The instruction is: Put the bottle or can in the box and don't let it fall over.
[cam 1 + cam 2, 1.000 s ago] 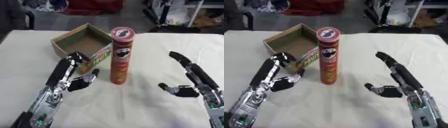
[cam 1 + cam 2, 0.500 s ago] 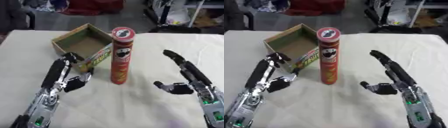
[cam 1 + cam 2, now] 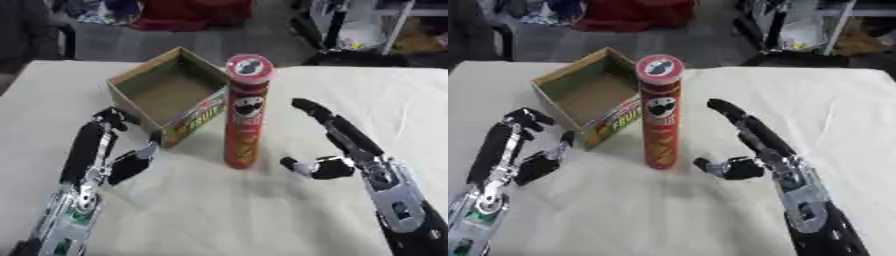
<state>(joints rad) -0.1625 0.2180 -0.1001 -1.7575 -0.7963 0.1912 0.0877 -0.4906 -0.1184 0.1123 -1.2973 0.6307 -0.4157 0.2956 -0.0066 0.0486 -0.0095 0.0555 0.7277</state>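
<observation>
**Standing upright beside the box**

Standing upright on the cream tablecloth (image 3: 219, 210), the tall red cardboard crisp can (image 3: 245, 112) with a red lid stands just in front of the right corner of the open brown cardboard box (image 3: 166, 97). Right hand (image 3: 337, 145) spreads wide just right of it, not touching. Left hand (image 3: 105, 152) hangs relaxed, fingers apart, near the box.

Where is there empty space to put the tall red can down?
Inside the open box, which looks empty. Bare cloth lies between the left hand and right hand. It's crowded where the can stands beside the box.
</observation>
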